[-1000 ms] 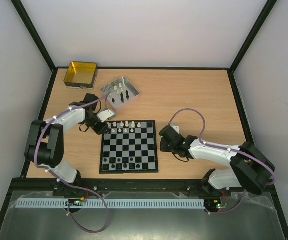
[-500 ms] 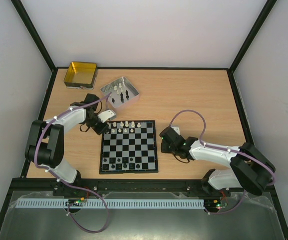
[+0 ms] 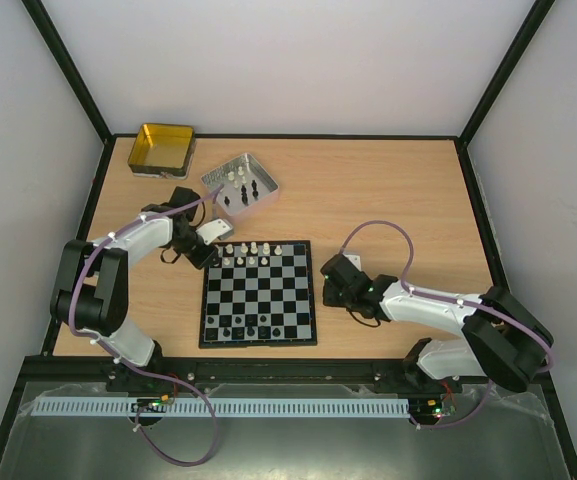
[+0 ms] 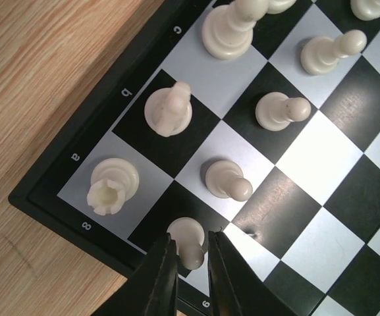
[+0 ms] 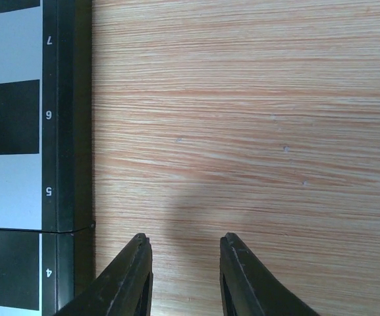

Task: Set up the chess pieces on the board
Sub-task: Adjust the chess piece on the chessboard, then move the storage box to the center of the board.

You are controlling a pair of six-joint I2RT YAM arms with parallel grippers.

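Note:
The board [image 3: 268, 300] lies mid-table, with white chess pieces [image 3: 248, 250] along its far edge and black ones [image 3: 236, 325] along its near edge. My left gripper [image 3: 220, 243] hovers at the far left corner. In the left wrist view its narrow jaws [image 4: 192, 238] straddle a white pawn [image 4: 188, 230] standing on a black square. The left finger touches the pawn, and a thin gap shows on the right. A rook [image 4: 110, 187], a knight [image 4: 168, 110] and more pawns [image 4: 229, 181] stand nearby. My right gripper [image 5: 184, 247] is open and empty over bare wood, just right of the board's border [image 5: 68, 131].
A silver tray [image 3: 258, 172] holding several loose black and white pieces sits behind the board's left corner. A gold-yellow tin [image 3: 162, 148] stands at the far left corner of the table. Wood extends to the right of the board.
The left jaws have narrowed around the white pawn. The right gripper has drifted slightly to the right, away from the board's edge.

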